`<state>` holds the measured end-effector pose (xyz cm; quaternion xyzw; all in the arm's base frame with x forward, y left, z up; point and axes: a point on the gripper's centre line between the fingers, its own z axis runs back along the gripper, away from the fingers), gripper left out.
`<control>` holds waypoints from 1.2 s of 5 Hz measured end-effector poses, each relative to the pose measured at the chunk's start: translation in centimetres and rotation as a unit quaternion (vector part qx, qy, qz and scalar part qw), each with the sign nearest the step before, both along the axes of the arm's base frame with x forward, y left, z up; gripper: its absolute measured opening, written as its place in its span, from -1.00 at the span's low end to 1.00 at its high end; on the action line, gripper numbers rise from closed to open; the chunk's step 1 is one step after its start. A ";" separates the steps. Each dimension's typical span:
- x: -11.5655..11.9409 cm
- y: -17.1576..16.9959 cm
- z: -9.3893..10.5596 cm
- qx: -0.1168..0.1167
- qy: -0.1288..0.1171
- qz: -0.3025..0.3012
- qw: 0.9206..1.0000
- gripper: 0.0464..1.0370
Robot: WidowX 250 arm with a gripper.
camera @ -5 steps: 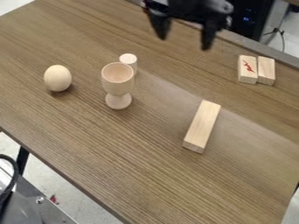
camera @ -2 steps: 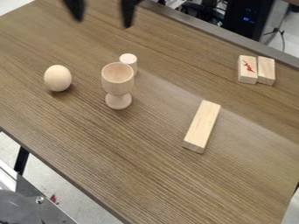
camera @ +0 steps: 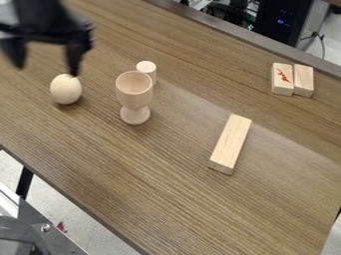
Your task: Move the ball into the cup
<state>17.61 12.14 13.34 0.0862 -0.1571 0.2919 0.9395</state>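
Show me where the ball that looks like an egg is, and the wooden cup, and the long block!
Ball [camera: 65, 90]: camera view, middle of its rounded side.
Wooden cup [camera: 134, 98]: camera view, outside wall of its bowl.
Long block [camera: 232, 139]: camera view, its long top face.

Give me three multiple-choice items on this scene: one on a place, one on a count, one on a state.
1. In the camera view, where is the ball?
A) left of the cup
B) right of the cup
C) inside the cup

2. How many rectangular blocks lie on the table?
A) two
B) four
C) three

3. How is the claw?
A) closed on the ball
B) open, empty
C) closed, empty

1 A: it sits at the cup's left.
2 C: one long, two short.
3 B: its fingers stand apart, gripping nothing.
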 end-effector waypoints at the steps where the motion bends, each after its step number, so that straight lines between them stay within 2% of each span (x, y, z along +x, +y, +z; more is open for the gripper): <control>1: -1.7 1.7 -1.5 -0.009 0.016 0.016 1.000 0.92; 2: -1.7 2.6 -3.1 -0.034 0.020 0.015 0.999 0.92; 3: -0.6 3.3 -4.1 -0.065 0.010 0.013 0.998 0.92; 4: 1.1 3.6 -4.7 -0.072 -0.002 -0.016 0.997 0.92; 5: 2.2 2.9 -5.0 -0.062 -0.002 -0.042 0.997 0.92; 6: 3.4 2.2 -5.8 -0.063 0.007 -0.065 0.996 0.92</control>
